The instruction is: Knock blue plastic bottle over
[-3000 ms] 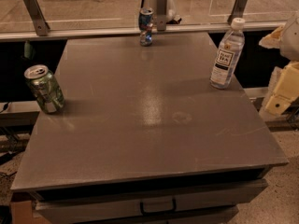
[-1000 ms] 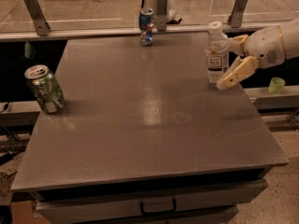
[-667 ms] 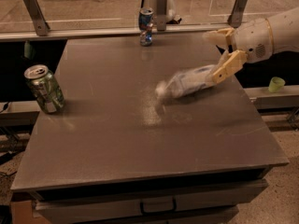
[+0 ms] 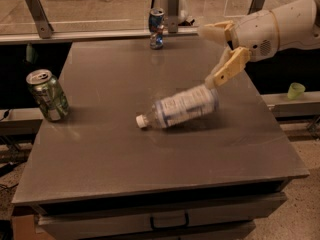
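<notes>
The blue plastic bottle (image 4: 179,107) lies on its side near the middle of the grey table (image 4: 115,154), white cap pointing left toward the front. It is motion-blurred. My gripper (image 4: 207,54) is above the table's right side, just right of and above the bottle's base. Its two tan fingers are spread apart, with the lower finger (image 4: 227,68) tip close to the bottle's bottom end. The gripper holds nothing.
A green can (image 4: 47,95) stands upright near the table's left edge. A small blue-and-red can (image 4: 156,28) stands at the back edge. A metal rail with posts runs behind the table. A small green cup (image 4: 295,90) sits off the table to the right.
The bottle stood upright at the right edge, then the gripper swept in from the right and struck it. It has tipped over and slid left to lie on its side.
</notes>
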You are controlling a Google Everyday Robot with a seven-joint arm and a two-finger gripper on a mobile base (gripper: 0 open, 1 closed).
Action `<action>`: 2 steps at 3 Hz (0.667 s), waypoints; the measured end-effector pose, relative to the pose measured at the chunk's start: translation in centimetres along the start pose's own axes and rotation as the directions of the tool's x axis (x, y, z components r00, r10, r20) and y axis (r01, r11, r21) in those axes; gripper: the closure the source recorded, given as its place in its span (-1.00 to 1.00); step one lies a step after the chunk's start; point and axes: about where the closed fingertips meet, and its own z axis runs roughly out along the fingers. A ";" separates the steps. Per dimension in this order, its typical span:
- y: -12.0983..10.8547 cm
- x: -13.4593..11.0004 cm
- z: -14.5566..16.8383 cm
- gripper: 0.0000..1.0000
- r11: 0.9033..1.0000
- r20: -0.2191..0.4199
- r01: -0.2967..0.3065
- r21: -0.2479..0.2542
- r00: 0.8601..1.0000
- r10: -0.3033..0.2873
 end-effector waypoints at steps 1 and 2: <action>-0.8 0.5 -1.2 -1.00 0.998 -0.020 -0.009 0.056 1.000 0.010; -3.1 2.2 -5.2 -1.00 0.983 -0.072 -0.013 0.185 0.997 0.027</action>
